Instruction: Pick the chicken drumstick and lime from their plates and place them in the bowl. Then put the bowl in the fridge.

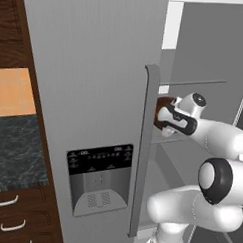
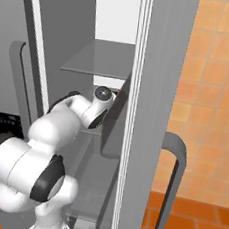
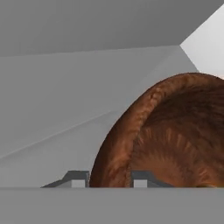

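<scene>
The pincer was closed across the rim of the bowl, one fingertip outside the wall and one inside. The bowl was inside the open fridge, over a shelf. Final step, by appearance: lowering and release remained. The door edge stood near the arm; the shelf's back corner lay open.
</scene>
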Robot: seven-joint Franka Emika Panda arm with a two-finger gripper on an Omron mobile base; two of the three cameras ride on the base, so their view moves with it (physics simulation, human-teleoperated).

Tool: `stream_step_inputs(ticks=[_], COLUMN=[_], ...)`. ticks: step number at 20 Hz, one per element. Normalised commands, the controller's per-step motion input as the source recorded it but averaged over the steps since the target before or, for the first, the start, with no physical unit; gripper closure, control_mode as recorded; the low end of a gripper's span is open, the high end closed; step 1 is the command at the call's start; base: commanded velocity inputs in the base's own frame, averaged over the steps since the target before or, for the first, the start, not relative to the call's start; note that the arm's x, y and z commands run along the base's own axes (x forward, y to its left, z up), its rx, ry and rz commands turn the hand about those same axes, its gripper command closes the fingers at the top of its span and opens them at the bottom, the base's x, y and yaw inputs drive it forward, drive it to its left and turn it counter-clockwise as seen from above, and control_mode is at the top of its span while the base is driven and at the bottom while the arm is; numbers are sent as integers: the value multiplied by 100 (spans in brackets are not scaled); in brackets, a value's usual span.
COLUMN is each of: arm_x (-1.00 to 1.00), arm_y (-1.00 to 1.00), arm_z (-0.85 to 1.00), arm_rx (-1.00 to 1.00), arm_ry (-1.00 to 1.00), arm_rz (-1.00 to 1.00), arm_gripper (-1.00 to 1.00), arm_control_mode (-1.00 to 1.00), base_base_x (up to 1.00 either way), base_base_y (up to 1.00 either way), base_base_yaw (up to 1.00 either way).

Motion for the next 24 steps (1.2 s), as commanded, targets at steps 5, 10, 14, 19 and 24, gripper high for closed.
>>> stream_step_inputs(ticks=[5, 10, 14, 19, 24], arm_x=[1, -17, -64, -87, -83], arm_y=[0, 2, 0, 0, 4], arm_z=[-12, 37, 89, 76, 88], arm_rx=[0, 1, 7, 8, 14], arm_ry=[-22, -13, 3, 7, 5], arm_rz=[0, -12, -23, -25, -22], arm_gripper=[-100, -100, -100, -100, -100], arm_control_mode=[-100, -100, -100, -100, -100], base_base_x=[0, 0, 0, 0, 0], base_base_y=[0, 0, 0, 0, 0], base_base_yaw=[0, 0, 0, 0, 0])
